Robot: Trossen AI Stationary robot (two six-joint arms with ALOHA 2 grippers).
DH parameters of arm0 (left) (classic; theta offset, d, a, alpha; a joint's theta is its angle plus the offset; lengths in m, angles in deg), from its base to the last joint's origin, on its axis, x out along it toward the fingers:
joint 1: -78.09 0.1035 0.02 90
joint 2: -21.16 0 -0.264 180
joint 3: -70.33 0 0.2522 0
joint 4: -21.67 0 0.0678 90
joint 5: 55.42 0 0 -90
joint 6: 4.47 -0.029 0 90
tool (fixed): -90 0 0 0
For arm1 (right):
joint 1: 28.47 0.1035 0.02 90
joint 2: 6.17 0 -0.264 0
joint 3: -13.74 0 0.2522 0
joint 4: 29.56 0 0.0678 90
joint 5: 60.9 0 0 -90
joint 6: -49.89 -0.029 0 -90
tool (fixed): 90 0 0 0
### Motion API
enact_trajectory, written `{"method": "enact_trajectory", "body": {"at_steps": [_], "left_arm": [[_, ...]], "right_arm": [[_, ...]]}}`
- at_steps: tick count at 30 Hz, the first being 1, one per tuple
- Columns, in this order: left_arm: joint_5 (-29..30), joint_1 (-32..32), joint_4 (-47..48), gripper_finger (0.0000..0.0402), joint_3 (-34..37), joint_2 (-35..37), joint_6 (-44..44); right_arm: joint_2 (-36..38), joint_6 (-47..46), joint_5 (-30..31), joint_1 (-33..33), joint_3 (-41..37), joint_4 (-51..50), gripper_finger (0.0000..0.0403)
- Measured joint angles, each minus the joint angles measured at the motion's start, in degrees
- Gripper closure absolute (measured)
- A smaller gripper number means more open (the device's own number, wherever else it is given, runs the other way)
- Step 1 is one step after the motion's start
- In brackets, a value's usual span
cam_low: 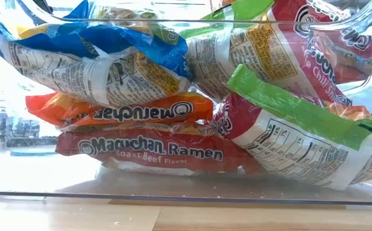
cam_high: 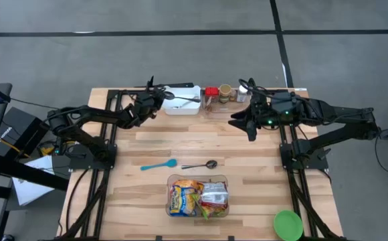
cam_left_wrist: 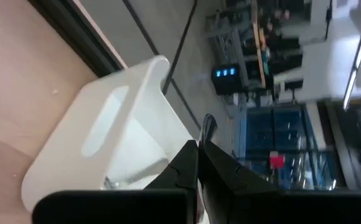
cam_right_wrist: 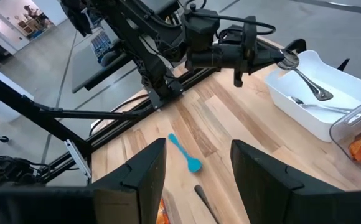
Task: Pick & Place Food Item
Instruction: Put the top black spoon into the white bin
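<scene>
Ramen packets (cam_high: 187, 197) lie piled in a clear bin (cam_high: 198, 178) near the table's front; the low view looks into them (cam_low: 149, 149). My left gripper (cam_high: 160, 98) is at the far edge, over a white tray (cam_high: 182, 107), shut on a metal spoon (cam_right_wrist: 302, 74). Another utensil (cam_right_wrist: 312, 104) lies in the tray. My right gripper (cam_high: 246, 127) hangs open above the table's right half, with nothing between its fingers (cam_right_wrist: 144, 171). My left gripper pinches the metal spoon at its bowl end (cam_right_wrist: 287, 60) between its two shut fingers; a bit of the bowl (cam_left_wrist: 206, 127) sticks out past the fingertips. The fingers come nearly level from the table's left. The handle (cam_right_wrist: 317, 93) slants down over the white tray.
A blue spoon (cam_high: 159, 165) and a second metal spoon (cam_high: 201, 165) lie mid-table, behind the bin. Jars (cam_high: 218, 94) stand beside the tray at the far edge. A green round thing (cam_high: 287, 225) sits at the near right corner. Black frame rails run along both sides.
</scene>
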Motion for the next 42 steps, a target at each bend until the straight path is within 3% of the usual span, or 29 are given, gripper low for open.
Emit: {"method": "enact_trajectory", "body": {"at_steps": [5, 13, 25, 42], "left_arm": [[4.4, -0.2, 2.5, 0.0401, -0.6, -0.4, 4.2], [7.2, -0.4, 9.1, 0.0401, -6.1, -2.0, 0.3], [5.3, 0.1, 8.4, 0.0401, -7.0, -6.8, -3.4], [3.5, 2.3, 8.4, 0.0401, -7.0, -7.4, -5.6]], "right_arm": [[0.0, 0.6, 0.0, -0.4, 0.0, 0.0, 0.0228], [0.0, 0.6, 0.0, -1.5, 0.0, 0.0, 0.0228], [0.0, -0.2, 0.0, -1.5, 0.0, -3.1, 0.0228], [0.0, -0.5, 0.0, -1.5, 0.0, -3.5, 0.0228]]}}
